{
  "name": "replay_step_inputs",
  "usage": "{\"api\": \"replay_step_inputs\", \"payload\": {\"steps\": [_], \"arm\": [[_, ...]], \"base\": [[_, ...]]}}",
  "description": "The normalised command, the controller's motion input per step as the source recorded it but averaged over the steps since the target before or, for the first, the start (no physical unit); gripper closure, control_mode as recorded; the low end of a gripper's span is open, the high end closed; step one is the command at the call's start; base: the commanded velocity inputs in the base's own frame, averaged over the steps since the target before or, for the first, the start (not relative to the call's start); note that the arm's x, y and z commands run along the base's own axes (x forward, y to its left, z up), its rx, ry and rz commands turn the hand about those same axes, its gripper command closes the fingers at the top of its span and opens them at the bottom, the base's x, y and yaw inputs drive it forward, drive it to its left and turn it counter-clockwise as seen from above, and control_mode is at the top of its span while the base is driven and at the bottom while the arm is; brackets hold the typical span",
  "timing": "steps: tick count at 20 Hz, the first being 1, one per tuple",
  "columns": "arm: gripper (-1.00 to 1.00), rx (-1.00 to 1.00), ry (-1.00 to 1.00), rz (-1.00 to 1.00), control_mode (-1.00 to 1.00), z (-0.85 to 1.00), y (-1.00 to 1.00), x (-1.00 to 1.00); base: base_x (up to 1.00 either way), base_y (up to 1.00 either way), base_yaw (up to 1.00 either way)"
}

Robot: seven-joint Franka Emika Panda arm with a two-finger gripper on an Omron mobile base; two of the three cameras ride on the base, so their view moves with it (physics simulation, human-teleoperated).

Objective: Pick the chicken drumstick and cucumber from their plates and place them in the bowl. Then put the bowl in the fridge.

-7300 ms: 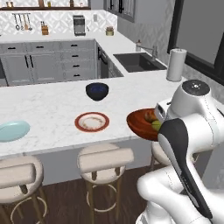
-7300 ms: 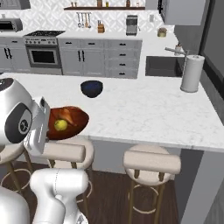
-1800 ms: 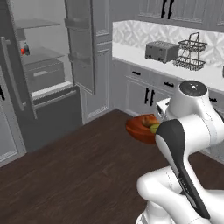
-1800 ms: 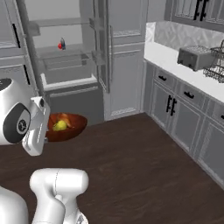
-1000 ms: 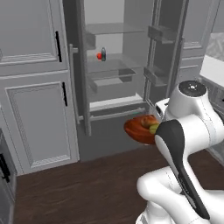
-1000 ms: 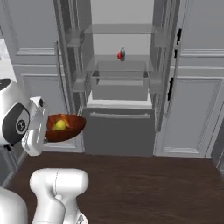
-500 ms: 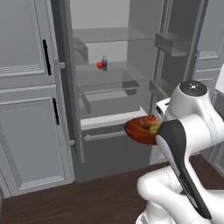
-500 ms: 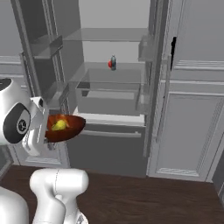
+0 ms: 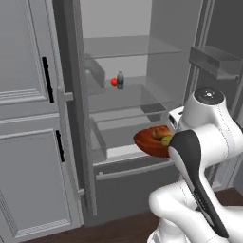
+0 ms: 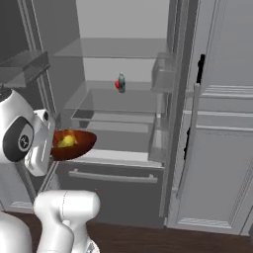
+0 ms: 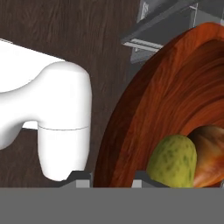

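The fridge now stands open right ahead, nearer and squarer than a moment back, so the drive is about done and only the placing remains. My gripper is clenched on the bowl rim, holding it level before the lower shelf; cucumber and drumstick lie inside. A red fruit and small bottle sit on a higher shelf, clear of my path; the door bins flank the opening.

Bowl sits before the open fridge, cucumber and chicken drumstick inside it side by side; a bottle stands on a fridge shelf behind.
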Motion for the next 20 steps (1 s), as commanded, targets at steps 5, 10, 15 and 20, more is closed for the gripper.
{"api": "replay_step_inputs", "payload": {"steps": [5,10,15,20], "arm": [[1.00,0.00,0.00,0.00,1.00,0.00,0.00,0.00],[1.00,0.00,0.00,0.00,1.00,0.00,0.00,0.00],[1.00,0.00,0.00,0.00,1.00,0.00,0.00,0.00],[1.00,0.00,0.00,0.00,1.00,0.00,0.00,0.00]], "base": [[0.68,-0.37,-0.01],[0.60,-0.21,-0.02],[0.61,0.00,0.00],[0.40,0.00,0.00]]}}
